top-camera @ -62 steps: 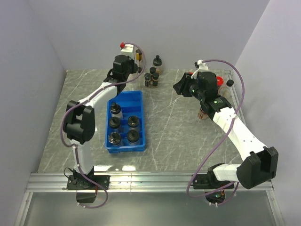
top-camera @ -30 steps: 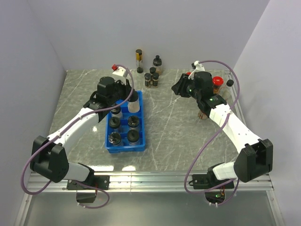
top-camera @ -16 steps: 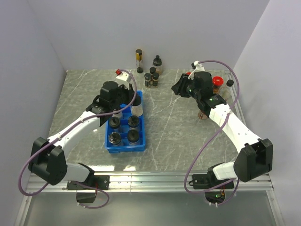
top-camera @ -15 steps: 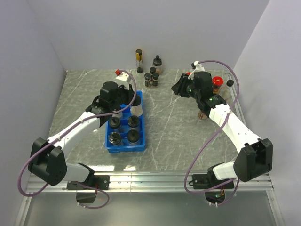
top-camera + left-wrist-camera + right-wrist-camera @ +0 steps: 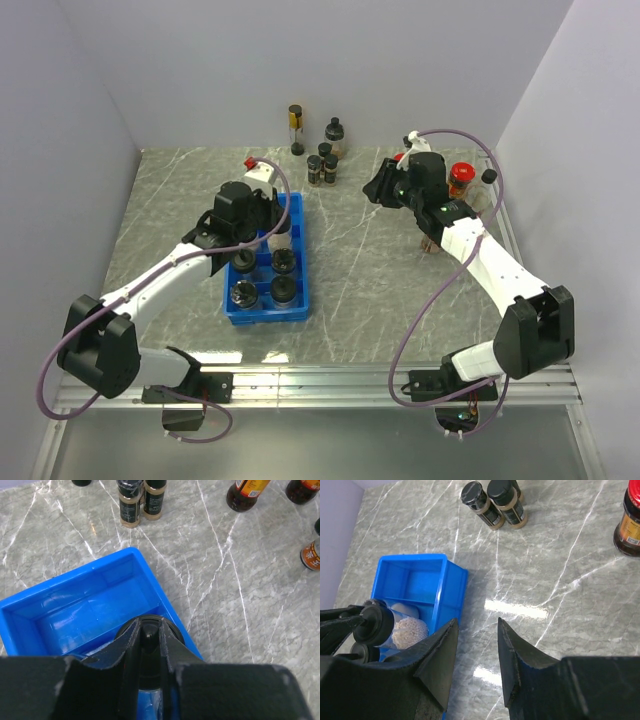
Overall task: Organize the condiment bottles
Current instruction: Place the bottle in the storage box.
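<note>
My left gripper (image 5: 272, 216) is shut on the black cap of a jar of white grains (image 5: 283, 230) and holds it in the right compartment of the second row from the back of the blue tray (image 5: 298, 300). The left wrist view shows the jaws closed on that cap (image 5: 148, 630) above the tray's rim (image 5: 75, 577). Several black-capped jars (image 5: 283, 261) stand in the tray's near compartments. My right gripper (image 5: 378, 188) is open and empty above the table to the right of the tray. In its wrist view (image 5: 476, 625) the held jar (image 5: 400, 629) shows at the left.
A tall bottle (image 5: 296, 128), a round-capped bottle (image 5: 334, 134) and small jars (image 5: 315, 169) stand at the back wall. Red-capped sauce bottles (image 5: 458, 180) and a brown jar (image 5: 430, 243) stand at the right, behind my right arm.
My left arm swung from the back wall toward the tray with the white-grain jar and brought it down into the right compartment of the second row from the back. My right gripper barely moved.
</note>
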Robot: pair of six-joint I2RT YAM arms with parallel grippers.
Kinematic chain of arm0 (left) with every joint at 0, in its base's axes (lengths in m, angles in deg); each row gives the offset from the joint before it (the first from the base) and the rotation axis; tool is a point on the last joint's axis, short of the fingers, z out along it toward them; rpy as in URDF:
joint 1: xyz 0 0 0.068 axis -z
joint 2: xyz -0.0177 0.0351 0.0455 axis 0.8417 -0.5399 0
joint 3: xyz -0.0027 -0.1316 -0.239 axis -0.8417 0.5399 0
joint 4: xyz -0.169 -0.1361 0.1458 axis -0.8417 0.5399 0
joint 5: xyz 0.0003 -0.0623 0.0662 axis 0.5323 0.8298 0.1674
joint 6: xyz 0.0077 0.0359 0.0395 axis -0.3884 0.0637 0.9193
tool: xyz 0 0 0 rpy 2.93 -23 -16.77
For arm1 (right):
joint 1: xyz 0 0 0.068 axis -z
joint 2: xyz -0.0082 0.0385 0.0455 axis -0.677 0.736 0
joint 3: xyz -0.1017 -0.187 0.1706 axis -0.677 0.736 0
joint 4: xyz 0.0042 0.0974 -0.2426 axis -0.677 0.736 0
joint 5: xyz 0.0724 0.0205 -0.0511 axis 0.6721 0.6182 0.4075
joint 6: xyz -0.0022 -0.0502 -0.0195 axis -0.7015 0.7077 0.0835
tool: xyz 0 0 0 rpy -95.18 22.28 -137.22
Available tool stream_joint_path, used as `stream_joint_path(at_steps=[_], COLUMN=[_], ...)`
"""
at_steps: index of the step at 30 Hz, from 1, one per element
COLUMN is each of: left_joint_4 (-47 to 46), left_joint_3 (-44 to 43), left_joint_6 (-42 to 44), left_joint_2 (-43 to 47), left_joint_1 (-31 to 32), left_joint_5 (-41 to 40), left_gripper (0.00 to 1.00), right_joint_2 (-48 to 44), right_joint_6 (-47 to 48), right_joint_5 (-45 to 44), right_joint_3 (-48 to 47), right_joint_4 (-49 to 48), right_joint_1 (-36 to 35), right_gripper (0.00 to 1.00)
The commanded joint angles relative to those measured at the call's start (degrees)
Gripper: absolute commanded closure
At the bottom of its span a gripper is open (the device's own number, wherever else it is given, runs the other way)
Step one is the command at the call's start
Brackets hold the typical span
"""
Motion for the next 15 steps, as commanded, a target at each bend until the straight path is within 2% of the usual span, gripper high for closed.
stream_joint_path(at_steps=[1, 11, 15], left_joint_4=[-4.4, -15.9, -16.9], left_joint_3=[1.0, 6.3, 5.9], left_joint_6=[-1.0, -5.7, -6.3], left_joint_2=[0.1, -4.7, -7.1], left_joint_1=[0.4, 0.3, 0.4], left_joint_5=[0.5, -1.5, -2.0], left_gripper=[1.00, 1.00, 1.00], right_joint_2=[0.3, 0.8, 1.0], right_joint_6=[-0.4, -0.4, -0.1], right_joint_5=[-0.1, -0.3, -0.6], right_joint_3=[-2.4, -2.1, -2.3], right_joint_4=[-1.8, -2.2, -2.1], right_joint_1=[0.4, 0.4, 0.4], right_gripper=[0.55, 0.55, 0.54])
